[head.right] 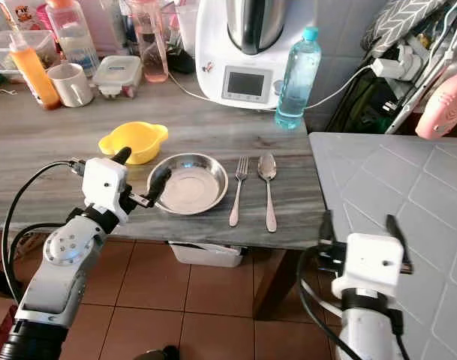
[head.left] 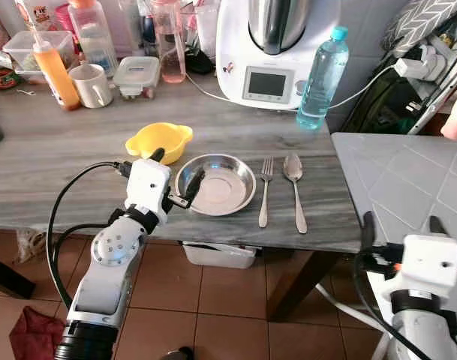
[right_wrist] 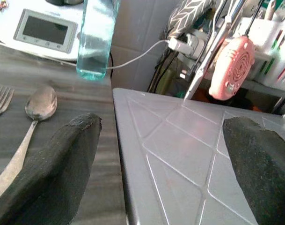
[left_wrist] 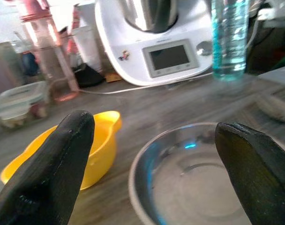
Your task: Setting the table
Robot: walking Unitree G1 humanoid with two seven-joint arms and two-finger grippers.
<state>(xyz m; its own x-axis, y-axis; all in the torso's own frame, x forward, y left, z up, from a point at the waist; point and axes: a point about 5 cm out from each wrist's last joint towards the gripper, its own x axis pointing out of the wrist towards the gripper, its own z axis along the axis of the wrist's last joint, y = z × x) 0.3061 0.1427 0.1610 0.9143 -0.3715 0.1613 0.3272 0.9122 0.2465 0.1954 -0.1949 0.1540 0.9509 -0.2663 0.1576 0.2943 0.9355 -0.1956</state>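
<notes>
With fork (head.left: 266, 189) and spoon (head.left: 294, 187) laid right of the plate (head.left: 217, 183), the left gripper (head.left: 177, 178), fingers spread, hovers at the plate's near rim, so the yellow bowl (head.left: 160, 141) just ahead likely needs grasping next.

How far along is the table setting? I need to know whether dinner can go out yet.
Partly done: a steel plate lies near the table edge, with a fork and a spoon side by side just right of it. The left gripper hovers open at the plate's left rim, holding nothing. A yellow bowl sits behind the plate. The right gripper is open, low beside the table.
</notes>
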